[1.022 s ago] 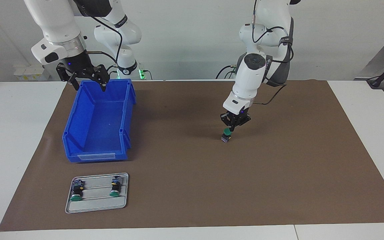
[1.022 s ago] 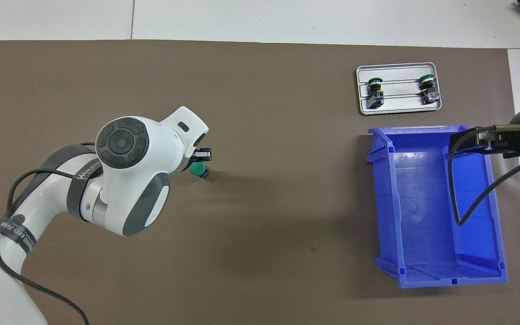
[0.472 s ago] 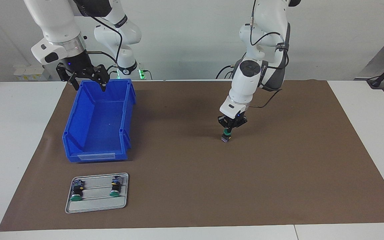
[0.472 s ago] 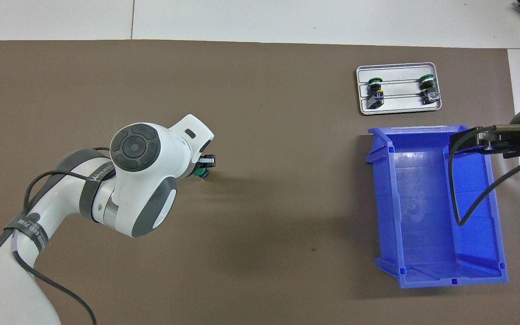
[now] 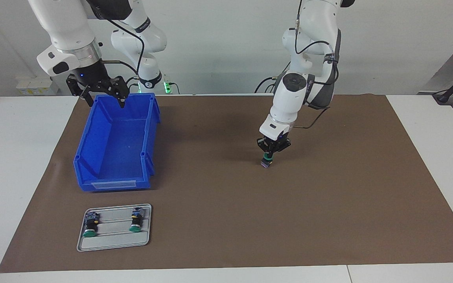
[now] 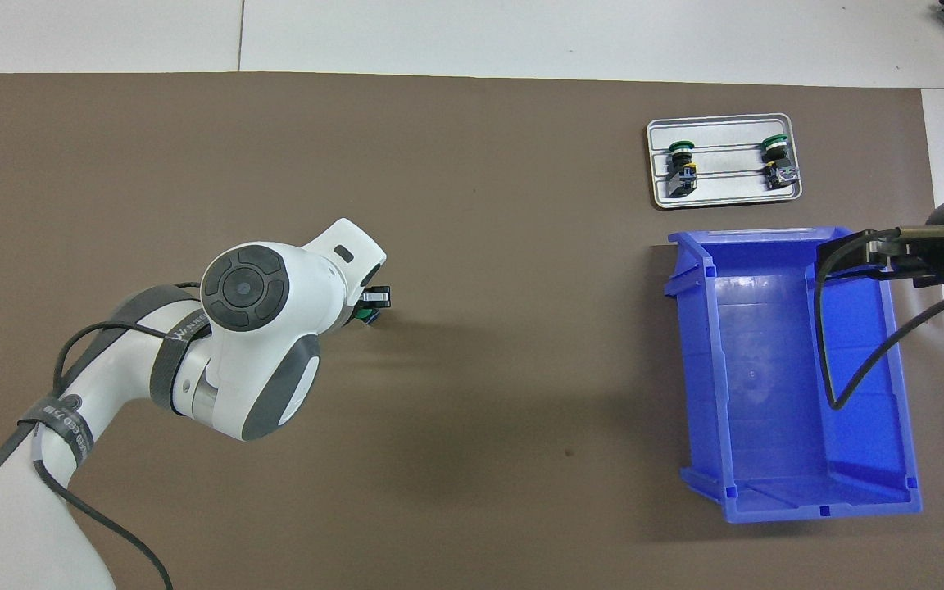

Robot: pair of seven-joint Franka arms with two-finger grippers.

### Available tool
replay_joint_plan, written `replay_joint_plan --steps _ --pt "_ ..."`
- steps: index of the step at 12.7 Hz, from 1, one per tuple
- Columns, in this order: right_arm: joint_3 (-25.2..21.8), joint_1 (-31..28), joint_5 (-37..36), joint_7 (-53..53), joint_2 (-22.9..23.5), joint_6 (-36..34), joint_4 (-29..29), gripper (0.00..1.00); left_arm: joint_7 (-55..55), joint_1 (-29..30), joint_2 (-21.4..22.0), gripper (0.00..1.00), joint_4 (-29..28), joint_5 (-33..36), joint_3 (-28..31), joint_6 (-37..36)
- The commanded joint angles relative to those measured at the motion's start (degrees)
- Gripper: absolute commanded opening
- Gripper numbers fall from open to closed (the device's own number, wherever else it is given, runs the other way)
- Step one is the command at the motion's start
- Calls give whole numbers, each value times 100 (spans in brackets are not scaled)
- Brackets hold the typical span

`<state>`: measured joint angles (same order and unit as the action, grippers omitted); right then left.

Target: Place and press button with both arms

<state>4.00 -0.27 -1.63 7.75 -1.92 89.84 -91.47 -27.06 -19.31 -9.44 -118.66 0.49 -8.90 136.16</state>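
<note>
Small push-button switch with round green cap (image 5: 266, 158) — upright on the brown paper mat (image 5: 328, 204) mid-bench, the left claw (image 5: 269, 154) pinched closed, tips down on its cap. Right claw (image 5: 106, 100) — spread wide, waiting over the robot-side rim of the blue plastic bin (image 5: 116, 145). Grey metal tray (image 5: 112, 243) — two like switches, beside the bin, farther from the robots.

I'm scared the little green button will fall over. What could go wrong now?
The button stands alone on the brown mat, with the left gripper pushing straight down on its green cap. Nothing steadies its small base, so a slightly off-centre push could tip it or make it slide. The right gripper waits over the blue bin.
</note>
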Motion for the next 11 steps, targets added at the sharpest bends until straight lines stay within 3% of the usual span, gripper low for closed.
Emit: replay_joint_plan --steps 1,7,11 --pt "48 -52 -13 69 -81 -28 -73 100 -97 -73 -93 0 138 65 99 -131" --pt "48 -52 -13 69 -81 -28 -73 100 34 260 -5 0 2168 74 125 -2819" --pt "48 -26 -4 60 -98 -167 -90 100 1420 1094 65 0 3058 48 152 -4253"
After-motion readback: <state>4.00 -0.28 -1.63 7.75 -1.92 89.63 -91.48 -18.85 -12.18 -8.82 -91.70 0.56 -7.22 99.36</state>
